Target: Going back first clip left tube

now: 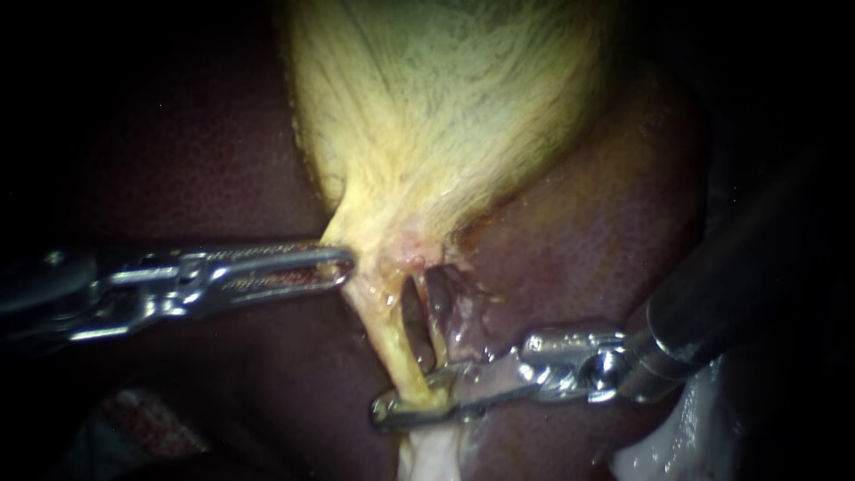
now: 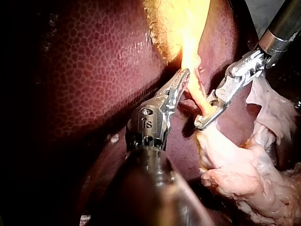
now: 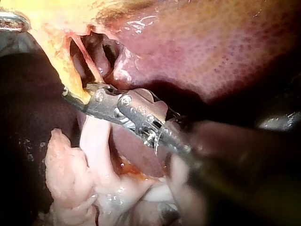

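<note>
The yellow gallbladder (image 1: pixel 445 107) narrows down to two thin tubes over the dark liver (image 1: pixel 588 258). The left tube (image 1: pixel 389 334) is yellow; the right tube (image 1: pixel 435 325) is thinner, and a dark gap separates them. My right instrument (image 1: pixel 405 405) reaches in from the right, its jaws shut across the left tube low down (image 2: pixel 207 115) (image 3: pixel 80 94). I cannot make out a clip between them. My left instrument (image 1: pixel 343 263) has its jaws shut on the edge of the gallbladder's neck (image 2: pixel 184 75).
Pale, whitish loose tissue (image 1: pixel 429 456) hangs below the clamped spot and spreads beside my right instrument's shaft (image 2: pixel 244 174) (image 3: pixel 89 155). Liver surface (image 2: pixel 94 70) surrounds both instruments.
</note>
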